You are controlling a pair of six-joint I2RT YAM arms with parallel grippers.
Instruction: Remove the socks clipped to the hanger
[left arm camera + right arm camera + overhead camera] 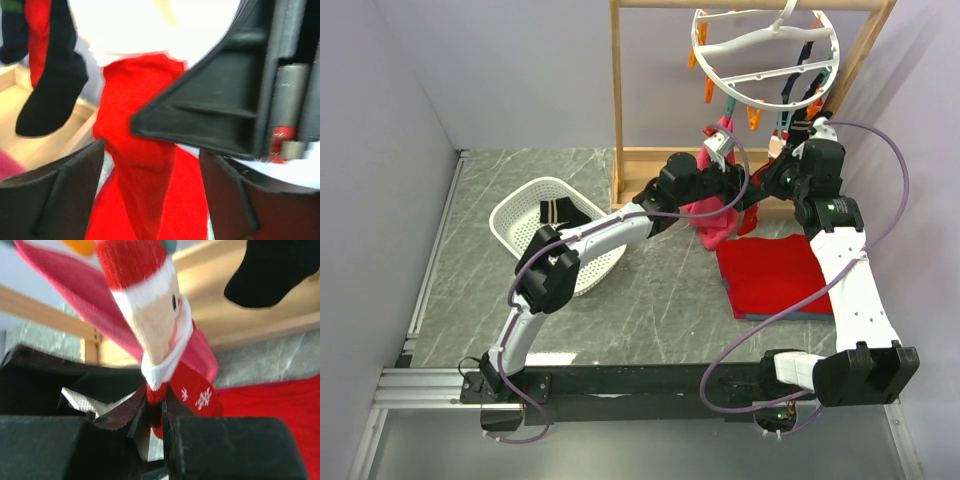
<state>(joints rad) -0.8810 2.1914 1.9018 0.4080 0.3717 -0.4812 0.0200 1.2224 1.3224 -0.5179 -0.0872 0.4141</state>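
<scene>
Grey marbled table (660, 290), pale walls on three sides. A wooden rack (618, 100) stands at the far edge, and the white ring hanger (765, 50) hangs from its top bar with orange and teal clips dangling.

Both arms reach far and up to the space under the hanger.

Right gripper (159, 407): fingers drawn almost together, pinching the red lower end of a Santa sock (160, 325). The sock runs upward out of the wrist view beside a teal clip.

Left gripper (152, 150): fingers spread wide, nothing clamped. Red fabric hangs in the gap between them; contact with either finger cannot be told.

A black sock (270, 275) hangs to the right of the Santa sock, apart from it.

A pink towel (715, 220) droops behind the Santa sock, down to the rack base.

A white basket (520, 225) sits on the table at the left, holding one dark sock (560, 212). A folded red cloth (775, 275) lies flat on the right, near the right arm.
</scene>
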